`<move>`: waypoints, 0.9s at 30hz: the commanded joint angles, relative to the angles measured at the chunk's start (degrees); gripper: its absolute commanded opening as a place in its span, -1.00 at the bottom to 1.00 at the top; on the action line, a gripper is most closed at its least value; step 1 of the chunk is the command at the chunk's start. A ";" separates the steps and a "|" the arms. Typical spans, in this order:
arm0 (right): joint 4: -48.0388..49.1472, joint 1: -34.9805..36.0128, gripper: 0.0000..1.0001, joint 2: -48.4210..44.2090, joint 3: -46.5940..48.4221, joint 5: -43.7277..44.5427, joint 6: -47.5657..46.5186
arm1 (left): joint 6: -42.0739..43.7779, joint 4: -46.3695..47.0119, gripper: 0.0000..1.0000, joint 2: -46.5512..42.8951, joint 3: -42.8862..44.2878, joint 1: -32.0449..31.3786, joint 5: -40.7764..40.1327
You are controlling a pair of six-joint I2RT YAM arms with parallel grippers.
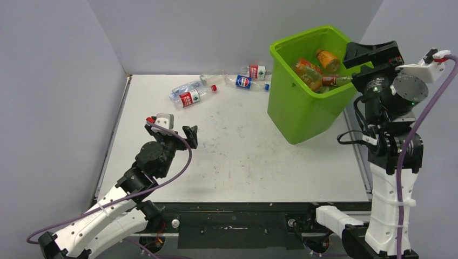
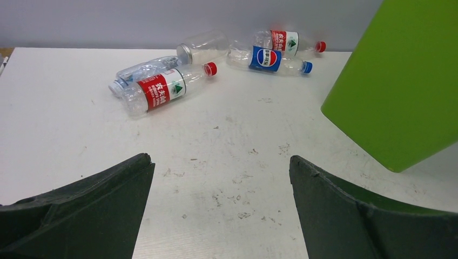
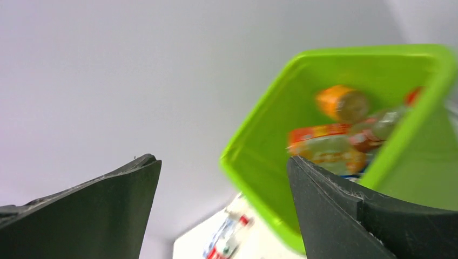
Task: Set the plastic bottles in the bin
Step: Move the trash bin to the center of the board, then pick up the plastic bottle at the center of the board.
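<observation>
Your left fingers (image 2: 81,216), spread, face the red-label bottle (image 2: 162,89) lying crosswise ahead; your right fingers (image 3: 81,216), spread too, hover at the bin (image 1: 291,113).

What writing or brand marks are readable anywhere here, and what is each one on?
"农夫山泉": white on the red label of the near clear bottle.
Matching red label on the far red-capped bottle: too small to read.
Pepsi globe logo on the blue-labelled bottle: the white characters beside it are too small to read.
Labels on the orange bottles in the bin: blurred, unreadable.
</observation>
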 commanded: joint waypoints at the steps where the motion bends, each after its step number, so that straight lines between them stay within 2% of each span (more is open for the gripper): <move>1: 13.02 3.83 0.79 -2.28 -5.15 -24.38 -7.49 | -2.10 3.60 0.92 1.92 0.14 0.04 -2.88; 5: 18.18 7.93 0.79 -0.55 -9.50 -42.11 -8.86 | -12.06 5.27 0.92 5.51 1.59 3.93 -1.24; 7: 21.92 11.98 0.79 -1.69 -15.09 -43.91 -10.00 | -20.82 3.54 0.93 8.60 3.73 8.98 2.83; 12: 20.97 26.87 0.79 -3.01 -22.36 -34.30 -19.77 | -41.39 3.45 0.92 18.57 6.92 22.31 12.79; 16: 25.17 38.85 0.79 -3.57 -32.06 -24.70 -23.45 | -51.56 10.20 0.92 25.91 6.36 28.67 15.95; 19: 30.88 46.11 0.79 -3.89 -40.28 -18.37 -24.38 | -56.44 15.03 0.92 32.51 7.13 31.18 15.86; 22: 36.70 52.04 0.79 -2.90 -46.45 -13.75 -25.19 | -60.30 14.99 0.92 42.13 11.19 32.36 15.49; 27: 41.98 57.14 0.79 0.41 -51.26 -6.30 -27.57 | -65.38 14.62 0.92 54.99 18.13 32.92 14.90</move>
